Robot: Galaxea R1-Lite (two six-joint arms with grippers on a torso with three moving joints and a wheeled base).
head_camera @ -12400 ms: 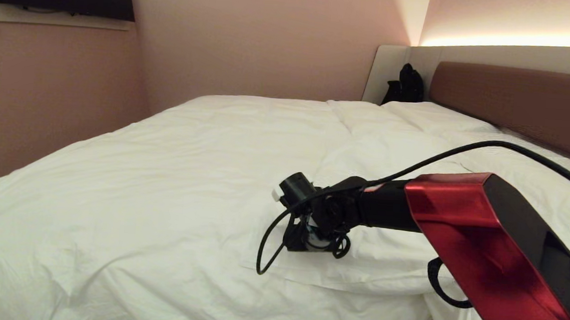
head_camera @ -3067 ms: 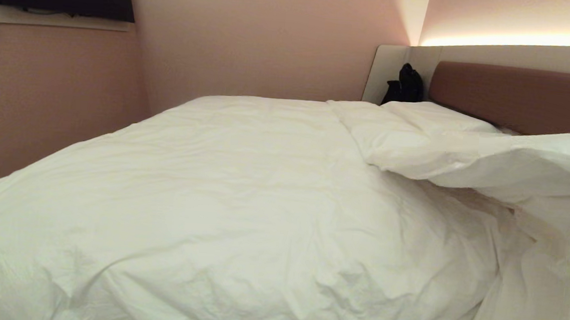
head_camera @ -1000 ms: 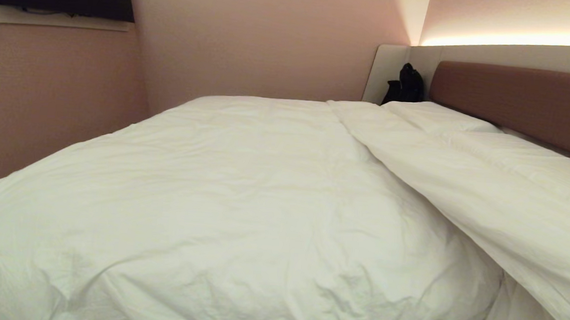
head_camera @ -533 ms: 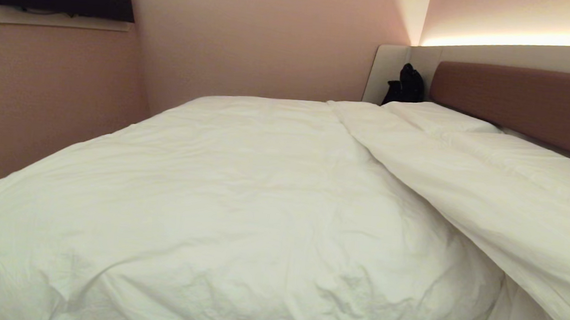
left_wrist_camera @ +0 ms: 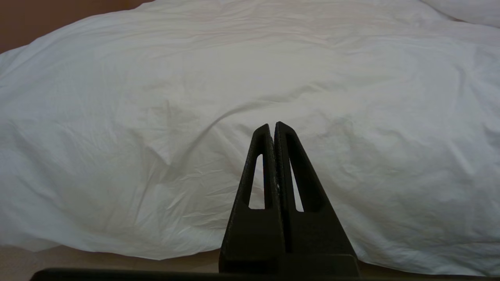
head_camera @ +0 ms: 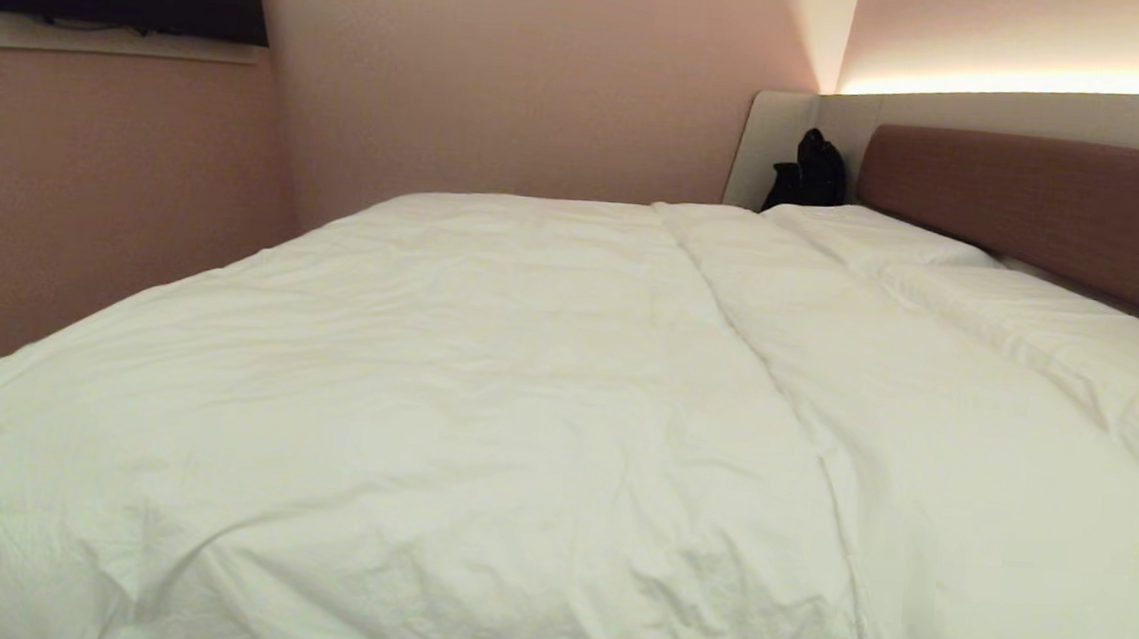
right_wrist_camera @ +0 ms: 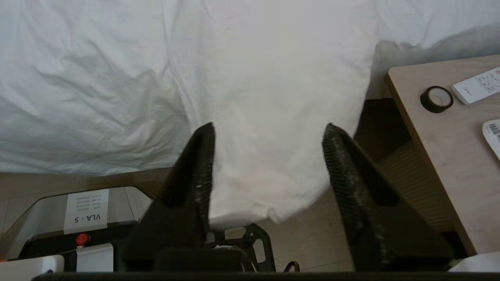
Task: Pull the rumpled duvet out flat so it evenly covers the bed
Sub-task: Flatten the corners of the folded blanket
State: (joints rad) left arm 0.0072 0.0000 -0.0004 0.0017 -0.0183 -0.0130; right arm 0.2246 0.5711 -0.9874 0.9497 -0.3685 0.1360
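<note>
Overhead, duvet (head_camera: 444, 391) spread across bed (head_camera: 1038, 207), reaching white pillows (head_camera: 876, 236); neither arm visible. At left wrist, left gripper (left_wrist_camera: 272, 128) pressed closed, empty, before duvet edge. At right wrist, right gripper (right_wrist_camera: 269, 130) parted, duvet corner hanging loose between fingers (right_wrist_camera: 201, 156); nightstand (right_wrist_camera: 433, 156) beside.
</note>
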